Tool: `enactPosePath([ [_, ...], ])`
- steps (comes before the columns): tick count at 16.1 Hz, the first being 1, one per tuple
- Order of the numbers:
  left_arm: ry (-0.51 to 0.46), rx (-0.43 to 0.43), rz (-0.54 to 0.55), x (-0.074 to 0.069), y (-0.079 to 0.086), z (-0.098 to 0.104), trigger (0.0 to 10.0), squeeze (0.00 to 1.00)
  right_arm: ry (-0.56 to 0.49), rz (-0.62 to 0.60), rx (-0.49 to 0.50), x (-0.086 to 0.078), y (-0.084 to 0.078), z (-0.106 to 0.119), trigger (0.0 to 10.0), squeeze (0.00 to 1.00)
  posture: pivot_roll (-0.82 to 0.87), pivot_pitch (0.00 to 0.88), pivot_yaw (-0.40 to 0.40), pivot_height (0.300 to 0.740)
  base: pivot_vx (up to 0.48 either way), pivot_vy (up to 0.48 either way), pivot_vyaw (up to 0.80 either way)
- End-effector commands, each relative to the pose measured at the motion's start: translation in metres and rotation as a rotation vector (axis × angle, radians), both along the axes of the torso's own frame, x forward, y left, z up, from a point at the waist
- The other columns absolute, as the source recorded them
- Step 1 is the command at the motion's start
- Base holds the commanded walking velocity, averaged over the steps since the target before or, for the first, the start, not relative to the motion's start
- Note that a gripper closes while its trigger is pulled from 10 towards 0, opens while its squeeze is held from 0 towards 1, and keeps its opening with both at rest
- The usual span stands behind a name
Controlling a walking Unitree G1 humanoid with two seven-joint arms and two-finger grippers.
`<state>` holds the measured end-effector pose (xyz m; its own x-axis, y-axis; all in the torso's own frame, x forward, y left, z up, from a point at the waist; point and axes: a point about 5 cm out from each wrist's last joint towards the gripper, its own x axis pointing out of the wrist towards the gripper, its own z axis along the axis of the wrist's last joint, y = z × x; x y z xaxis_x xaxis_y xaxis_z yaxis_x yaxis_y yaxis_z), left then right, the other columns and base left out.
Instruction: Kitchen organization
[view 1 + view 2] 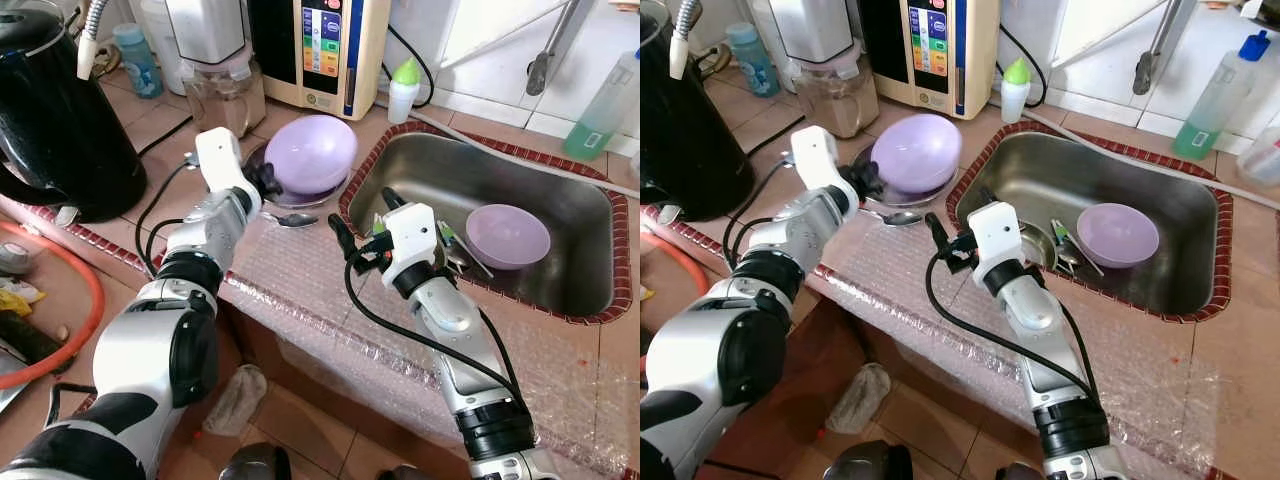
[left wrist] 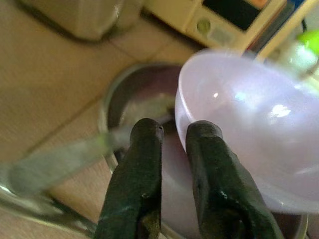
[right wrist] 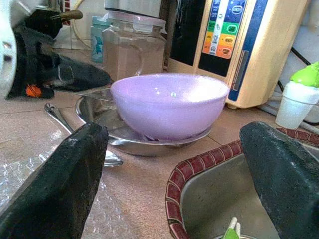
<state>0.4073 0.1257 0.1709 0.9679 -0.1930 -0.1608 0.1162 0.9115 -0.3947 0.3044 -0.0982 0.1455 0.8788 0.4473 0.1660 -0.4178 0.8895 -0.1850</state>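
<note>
A purple bowl (image 1: pixel 312 150) rests in a steel plate (image 1: pixel 262 158) on the tiled counter, left of the sink (image 1: pixel 590 215). My left gripper (image 1: pixel 266 181) is at the bowl's left rim. In the left wrist view its fingers (image 2: pixel 149 149) sit close together astride that rim, one outside the bowl (image 2: pixel 249 119) and one against its inner side. My right gripper (image 1: pixel 365 218) hovers open over the sink's left edge, facing the bowl (image 3: pixel 167 102) with nothing between its fingers. A second purple bowl (image 1: pixel 507 236) lies in the sink beside several utensils (image 1: pixel 455 245).
A spoon (image 1: pixel 290 219) lies on the counter in front of the plate. Bubble wrap (image 1: pixel 300 275) covers the counter's front. A black kettle (image 1: pixel 55 110), a jar (image 1: pixel 222 92), a water purifier (image 1: pixel 320 45) and a small green-capped bottle (image 1: pixel 403 90) line the back. A soap bottle (image 1: pixel 605 105) stands behind the sink.
</note>
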Motion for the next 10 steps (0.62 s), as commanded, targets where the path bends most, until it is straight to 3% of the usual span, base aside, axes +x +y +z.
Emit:
enactPosePath([
  [1, -0.033, -0.006, 0.014, 0.0, 0.006, 0.003, 0.0, 0.0, -0.009, -0.008, 0.016, 0.001, -0.002, 0.004, 10.0, 0.0, 0.02, 0.012, 0.048, 0.74, 0.0, 0.0, 0.0],
  [7, -0.113, -0.009, -0.022, -0.009, 0.003, 0.002, 0.0, 0.0, -0.01, -0.02, 0.024, 0.003, -0.003, 0.004, 10.0, 0.0, 0.02, 0.013, 0.043, 0.74, 0.0, 0.0, 0.0],
  [9, -0.216, 0.043, -0.042, -0.017, 0.0, 0.014, 0.0, 0.0, -0.01, -0.035, 0.033, 0.003, -0.006, 0.004, 10.0, 0.0, 0.02, 0.013, 0.043, 0.74, 0.0, 0.0, 0.0],
  [10, -0.289, 0.089, -0.05, -0.025, -0.002, 0.022, 3.4, 0.0, -0.009, -0.051, 0.049, 0.003, -0.009, 0.005, 10.0, 0.0, 0.03, 0.013, 0.046, 0.74, 0.0, 0.0, 0.0],
])
